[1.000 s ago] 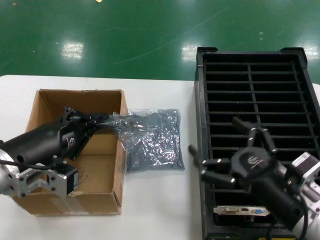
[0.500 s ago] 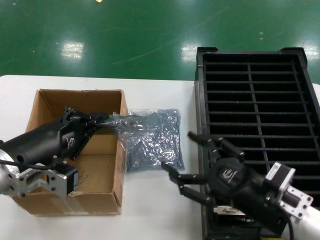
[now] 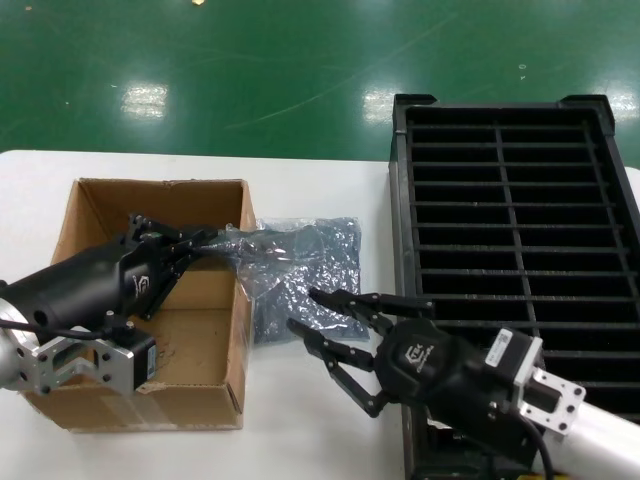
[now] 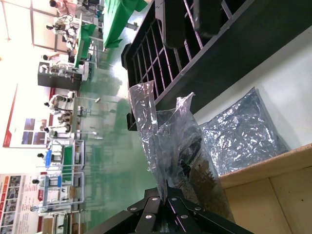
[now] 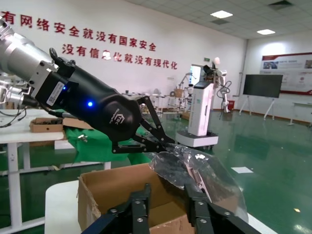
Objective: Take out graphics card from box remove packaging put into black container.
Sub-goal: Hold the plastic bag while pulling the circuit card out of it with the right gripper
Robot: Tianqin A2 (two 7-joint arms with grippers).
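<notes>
My left gripper (image 3: 203, 240) is shut on the end of the crinkly packaging bag (image 3: 250, 252) and holds it above the right wall of the brown box (image 3: 100, 200). A dark graphics card (image 4: 195, 170) shows dimly inside this bag. My right gripper (image 3: 302, 312) is partly open and empty, raised over the table between the box and the black container (image 3: 510, 200). It points at the held bag, which lies just beyond its fingers in the right wrist view (image 5: 195, 170). The look-alike card in the container is hidden behind my right arm.
A similar flat bag (image 3: 315, 290) lies on the white table (image 3: 300, 420) between box and container, under the right gripper's fingertips. The box looks empty inside. The container's slots (image 3: 560, 230) in view are empty. Green floor lies beyond the table's far edge.
My right arm has swung left from over the container's near end to above the table beside the bags, its fingers closing. The left arm and held bag have not moved.
</notes>
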